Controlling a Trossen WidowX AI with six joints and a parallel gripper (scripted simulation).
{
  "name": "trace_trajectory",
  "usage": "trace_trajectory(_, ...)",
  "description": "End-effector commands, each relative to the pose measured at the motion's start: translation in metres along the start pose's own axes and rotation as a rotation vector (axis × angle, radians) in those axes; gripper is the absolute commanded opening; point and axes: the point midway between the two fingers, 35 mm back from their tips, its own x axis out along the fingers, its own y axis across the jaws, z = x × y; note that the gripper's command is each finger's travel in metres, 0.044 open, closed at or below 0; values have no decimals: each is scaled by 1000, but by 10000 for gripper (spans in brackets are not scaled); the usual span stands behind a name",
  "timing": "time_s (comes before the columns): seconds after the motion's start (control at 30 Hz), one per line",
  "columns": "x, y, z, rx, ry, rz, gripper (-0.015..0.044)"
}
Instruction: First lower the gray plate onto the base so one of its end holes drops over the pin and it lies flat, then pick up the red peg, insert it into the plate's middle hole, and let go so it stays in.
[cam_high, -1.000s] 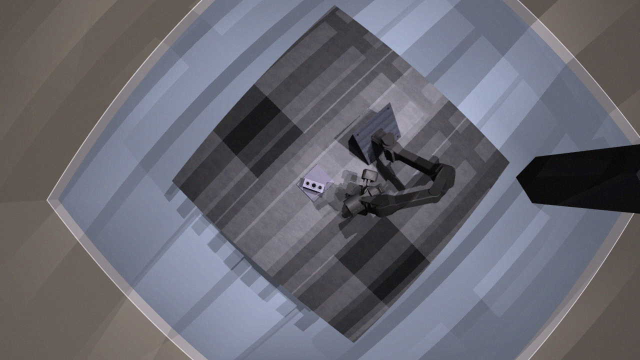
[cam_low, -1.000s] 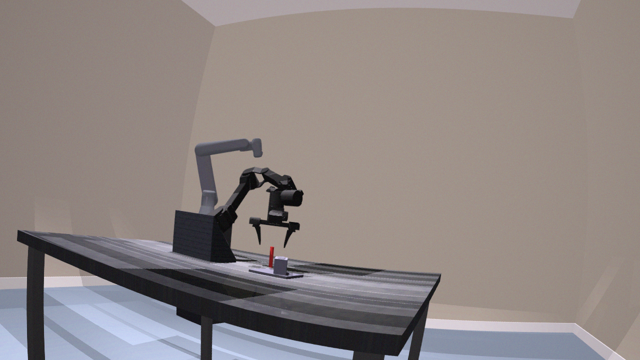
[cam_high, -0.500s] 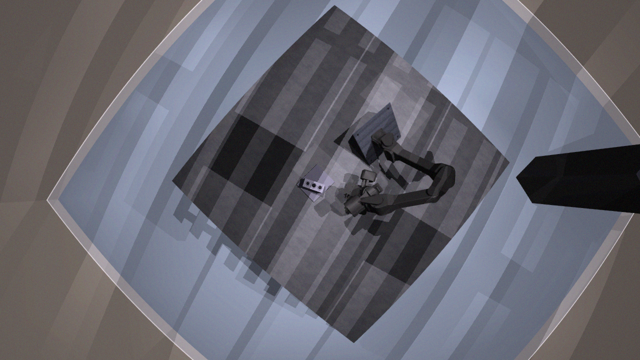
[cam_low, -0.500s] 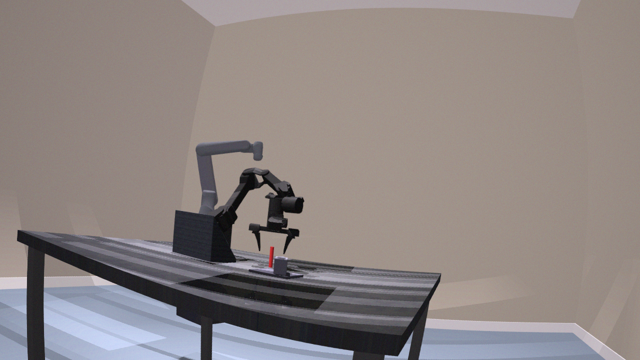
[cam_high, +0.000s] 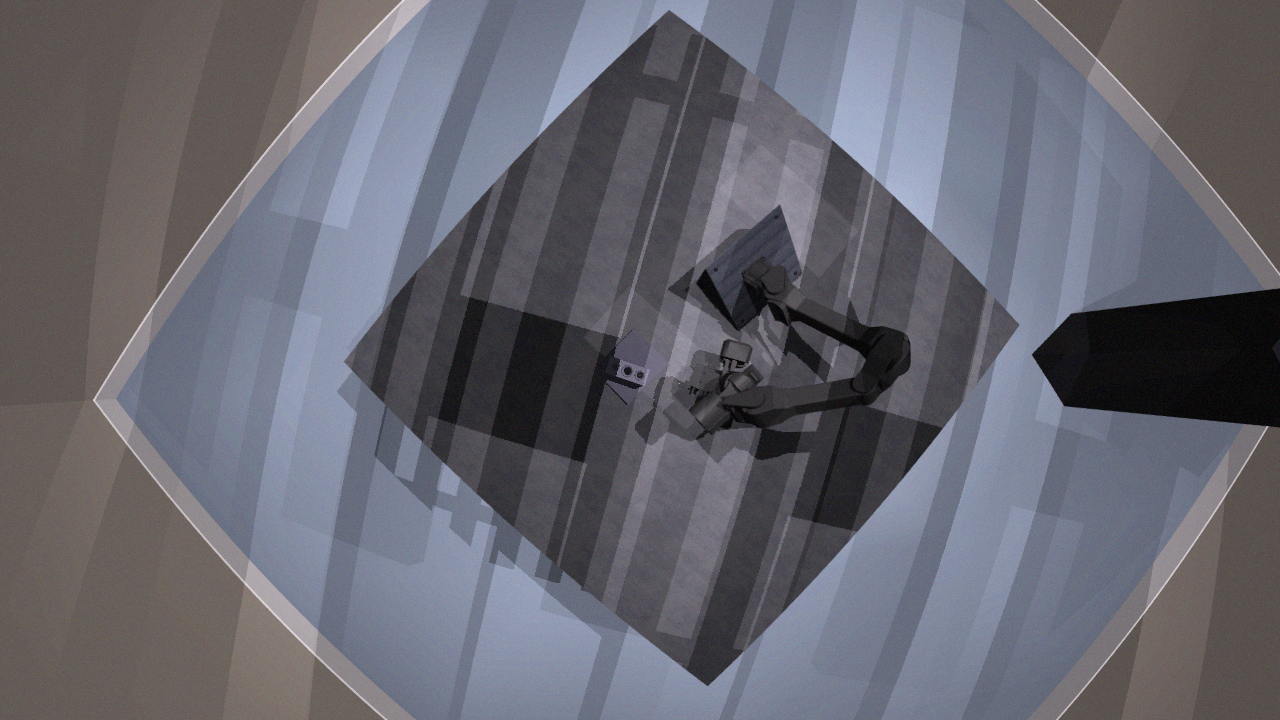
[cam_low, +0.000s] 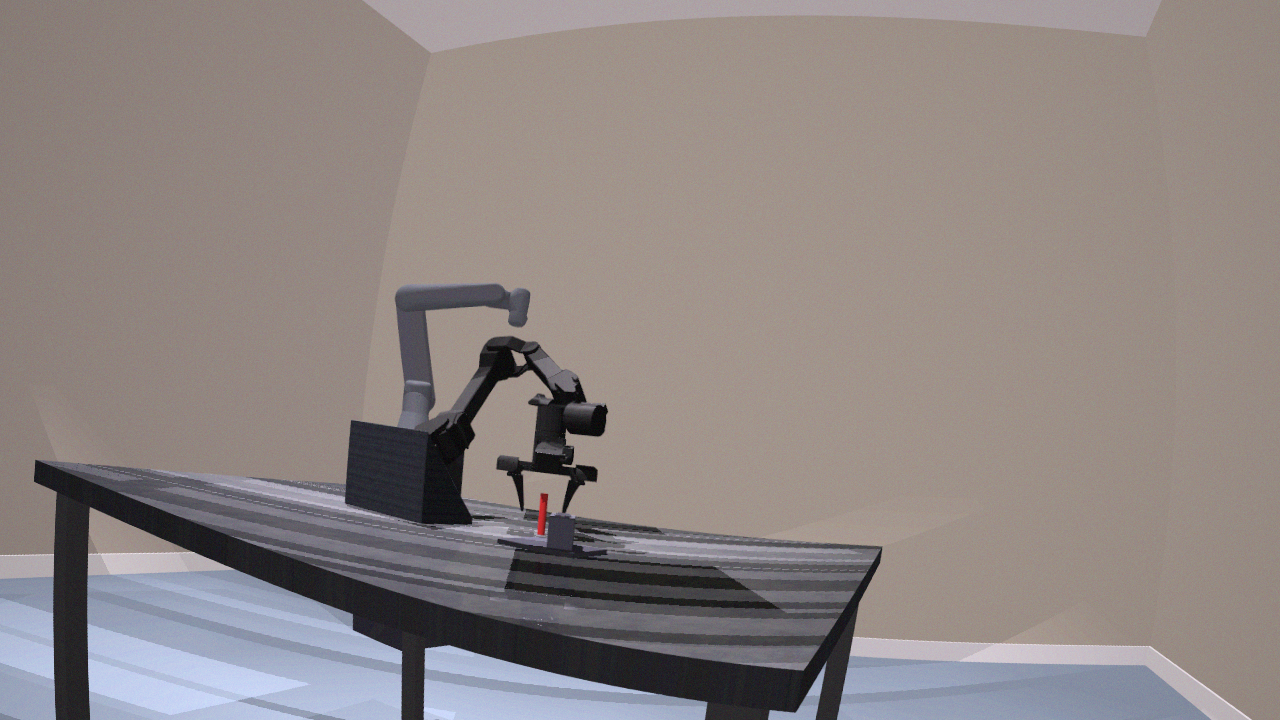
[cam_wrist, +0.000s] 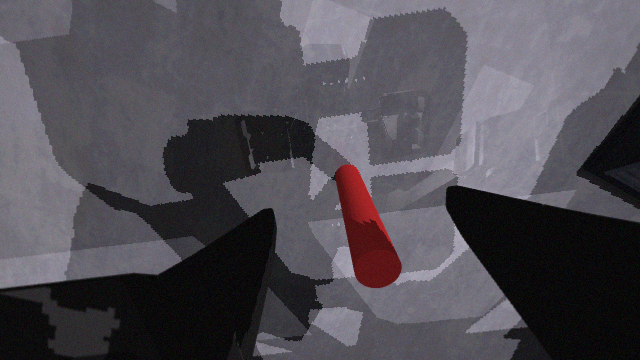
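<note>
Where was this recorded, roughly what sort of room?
Probably a bare indoor robotics test room: plain beige walls meet a blue floor, and an arm is mounted on a dark block atop a table.
</note>
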Motion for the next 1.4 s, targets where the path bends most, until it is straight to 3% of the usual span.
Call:
trace_trajectory(0.0,1,1,0,0,1,4,256)
trace_trajectory(0.3,1,1,0,0,1,4,20)
trace_trajectory(0.4,1,1,0,0,1,4,0)
trace_trajectory(0.77,-4,1,1,0,-1,3,0)
trace_trajectory(1.37,-58,4,7,2,-12,-4,0)
